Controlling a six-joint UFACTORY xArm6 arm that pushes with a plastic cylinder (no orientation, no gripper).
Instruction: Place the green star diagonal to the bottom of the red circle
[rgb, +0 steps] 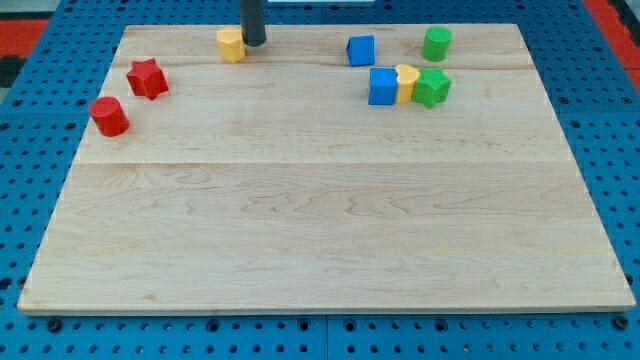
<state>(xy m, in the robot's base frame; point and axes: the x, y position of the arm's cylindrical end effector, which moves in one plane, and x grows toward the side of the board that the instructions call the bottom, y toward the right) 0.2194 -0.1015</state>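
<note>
The green star (432, 88) lies at the view's upper right, touching a yellow block (406, 83), which touches a blue block (382, 87) on its left. The red circle (109, 116) stands near the board's left edge, far from the green star. A red star (147, 78) lies just up and right of the red circle. My tip (254, 44) is at the view's top, just right of a yellow block (231, 45), far left of the green star.
A blue cube (361, 50) and a green circle (436, 44) sit near the top edge, above the row of three. The wooden board (320, 220) lies on a blue pegboard table.
</note>
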